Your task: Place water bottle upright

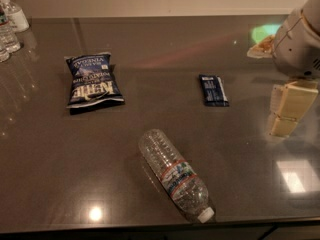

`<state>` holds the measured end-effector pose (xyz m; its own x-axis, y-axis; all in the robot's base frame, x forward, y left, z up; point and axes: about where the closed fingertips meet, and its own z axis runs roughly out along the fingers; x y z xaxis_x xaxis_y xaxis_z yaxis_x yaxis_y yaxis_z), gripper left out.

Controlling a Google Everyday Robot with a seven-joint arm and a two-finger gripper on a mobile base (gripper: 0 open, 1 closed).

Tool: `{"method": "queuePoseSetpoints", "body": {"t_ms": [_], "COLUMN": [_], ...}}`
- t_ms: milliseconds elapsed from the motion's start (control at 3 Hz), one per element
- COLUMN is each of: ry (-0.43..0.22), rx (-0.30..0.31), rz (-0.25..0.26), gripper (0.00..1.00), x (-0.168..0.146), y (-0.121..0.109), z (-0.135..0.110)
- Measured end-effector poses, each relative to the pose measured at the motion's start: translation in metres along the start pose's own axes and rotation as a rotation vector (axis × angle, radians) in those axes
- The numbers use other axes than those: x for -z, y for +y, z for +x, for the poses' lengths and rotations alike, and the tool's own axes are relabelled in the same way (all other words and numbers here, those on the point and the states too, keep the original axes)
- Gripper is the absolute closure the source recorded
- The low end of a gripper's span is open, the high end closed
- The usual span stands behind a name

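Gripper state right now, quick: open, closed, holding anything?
Gripper: at the right edge, apart from the water bottle lying on the table; it is open.

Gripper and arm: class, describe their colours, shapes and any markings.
The gripper, at the right edge above the table, is made of blocky cream-tan pieces. The arm above it is a rounded, pale grey-white shell with small dark vent slots. No cables or markings show.
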<state>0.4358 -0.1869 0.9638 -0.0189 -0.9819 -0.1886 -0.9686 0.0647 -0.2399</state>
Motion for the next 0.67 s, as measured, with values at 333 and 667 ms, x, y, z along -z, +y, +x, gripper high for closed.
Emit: {"method": "queuePoseSetpoints", "body": {"t_ms": [333,667], "ry": [-0.029,-0.061], "rx": [0.177,0.357], "rz": [-0.029,-0.038], "gripper": [0.00,0.00], "x": [-0.013,-0.022], "y": [0.005,0.009], "z": [-0.023,-0.047]}}
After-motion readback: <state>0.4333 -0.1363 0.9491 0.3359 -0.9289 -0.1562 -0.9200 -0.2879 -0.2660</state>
